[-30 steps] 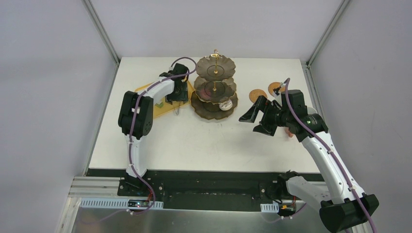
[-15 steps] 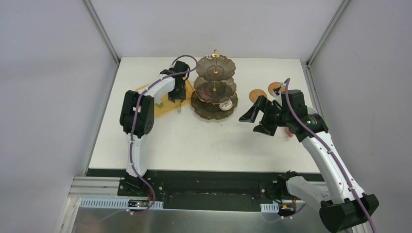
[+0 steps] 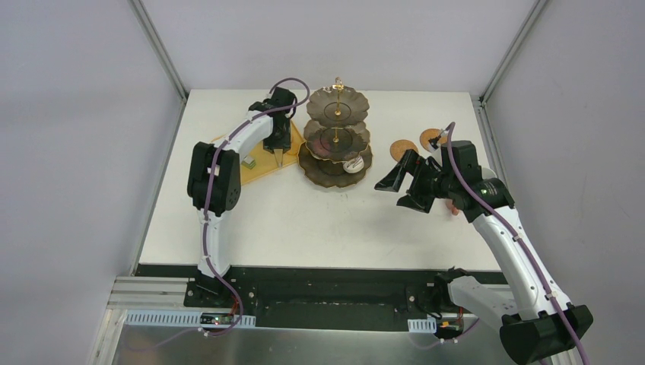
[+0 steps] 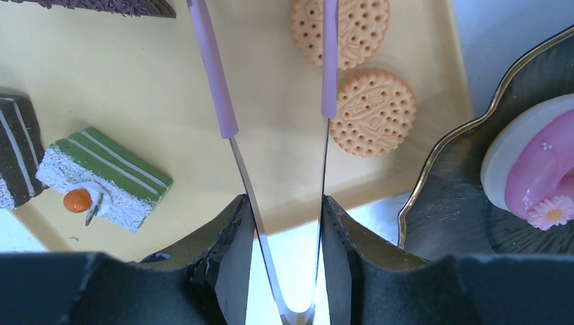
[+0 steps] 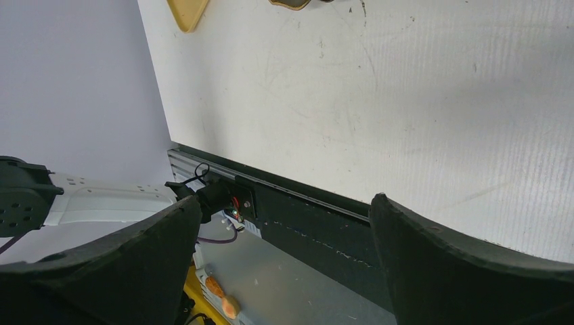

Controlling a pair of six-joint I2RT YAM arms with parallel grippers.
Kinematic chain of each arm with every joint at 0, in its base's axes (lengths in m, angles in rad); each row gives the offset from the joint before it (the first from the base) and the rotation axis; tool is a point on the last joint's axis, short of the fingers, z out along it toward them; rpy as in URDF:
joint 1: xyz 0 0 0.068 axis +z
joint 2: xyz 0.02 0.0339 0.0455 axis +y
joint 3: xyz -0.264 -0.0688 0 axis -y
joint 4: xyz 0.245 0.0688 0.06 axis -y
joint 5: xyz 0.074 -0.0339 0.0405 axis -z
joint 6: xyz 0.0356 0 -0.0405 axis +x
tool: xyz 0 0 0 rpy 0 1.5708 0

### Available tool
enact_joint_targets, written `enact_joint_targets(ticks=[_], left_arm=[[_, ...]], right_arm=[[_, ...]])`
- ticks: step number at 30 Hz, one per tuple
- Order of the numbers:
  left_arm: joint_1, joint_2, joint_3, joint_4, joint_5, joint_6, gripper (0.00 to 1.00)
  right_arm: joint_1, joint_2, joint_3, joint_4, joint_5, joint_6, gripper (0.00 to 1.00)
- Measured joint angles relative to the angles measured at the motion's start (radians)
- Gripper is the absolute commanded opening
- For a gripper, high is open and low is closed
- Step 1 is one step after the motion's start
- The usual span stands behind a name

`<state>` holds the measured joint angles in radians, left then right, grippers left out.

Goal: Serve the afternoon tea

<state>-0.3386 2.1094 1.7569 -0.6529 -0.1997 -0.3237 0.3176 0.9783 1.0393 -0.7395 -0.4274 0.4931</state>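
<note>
The left claw was drawn in narrow, its two fingers pressing the metal arms of one pair of tongs. The tongs' two pink-sleeved tips pointed away from it, apart from each other, with nothing between them.

Under and just beyond the tips lay one yellow tray. Ahead of the claw and a little to its right sat two round orange cookies, pricked with dots and patterned. The nearer cookie was just beside the right tip. The farther cookie lay partly behind that tip, its edge meeting the first one's.

To the claw's left were three cakes. A green and white layered slice, topped with a small orange ball, was nearest. A dark brown layered slice was just beyond it at the edge of the view. A chocolate piece lay farthest, mostly cut off.

Close to the claw's right stood the one dark stand. It had three scalloped, gold-edged tiers on a gold rod. Its lowest tier carried one pink and white cake with a tiny daisy on it.

Well apart, across the worktop, the right claw hung spread wide and held nothing. Just behind it lay two round woven coasters, one nearer and one farther, side by side.
</note>
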Motion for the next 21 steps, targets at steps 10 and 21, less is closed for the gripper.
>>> enact_joint_targets(ticks=[10,21], left_arm=[[0.006,-0.011,0.019,-0.047,-0.003,0.008,0.06],[0.013,-0.16,0.019,-0.1,-0.015,0.046,0.07]], right_arm=[[-0.003,0.0,0.0,0.0,0.0,0.0,0.99],[-0.005,0.0,0.0,0.0,0.0,0.0,0.99]])
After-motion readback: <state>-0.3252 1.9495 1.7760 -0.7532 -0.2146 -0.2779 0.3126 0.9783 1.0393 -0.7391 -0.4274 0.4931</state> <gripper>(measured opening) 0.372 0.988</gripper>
